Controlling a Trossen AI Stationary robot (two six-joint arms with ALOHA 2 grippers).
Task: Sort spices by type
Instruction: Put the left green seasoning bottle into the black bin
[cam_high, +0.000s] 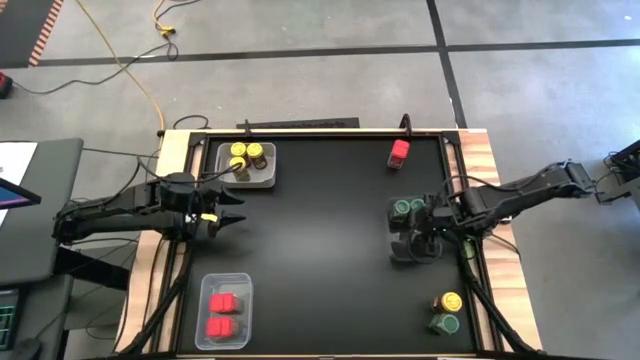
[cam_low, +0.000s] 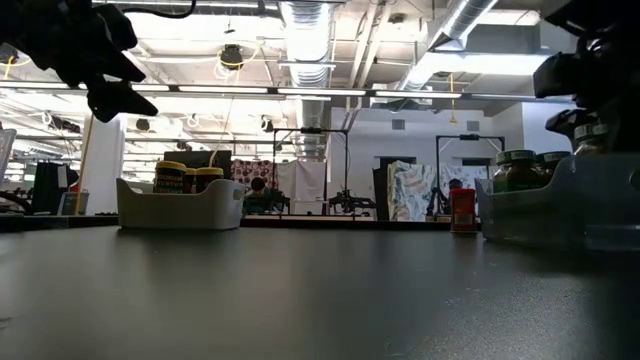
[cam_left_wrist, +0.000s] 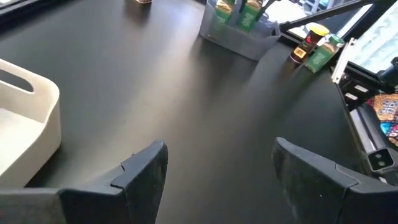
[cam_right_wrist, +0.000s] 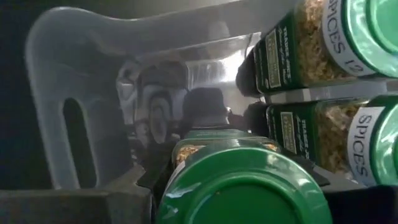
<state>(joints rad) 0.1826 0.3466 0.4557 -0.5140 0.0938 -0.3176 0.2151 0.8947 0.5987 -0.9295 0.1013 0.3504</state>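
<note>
- Step in hand, by judgement: placing a green-lidded jar (cam_right_wrist: 242, 186) into the clear bin (cam_high: 408, 232) at the right side of the surface (cam_high: 320, 240).
- Right end effector (cam_high: 425, 243) down inside that bin, closed on the jar; two more green-lidded jars (cam_right_wrist: 336, 37) just beside it.
- Left end effector (cam_high: 226, 218) raised near the white bin (cam_high: 262, 180) of yellow-lidded jars (cam_high: 247, 157), fingers (cam_left_wrist: 143, 171) spread wide, holding nothing.
- Red containers (cam_high: 222, 313) sorted in the near-left bin (cam_high: 243, 285).
- Unsorted: one red container (cam_high: 400, 151) at the far edge; one yellow-lidded jar (cam_high: 450, 301) and one green-lidded jar (cam_high: 445, 324) near right.
- Next move calls for release, then a straight lift clear of the neighbouring jars.
</note>
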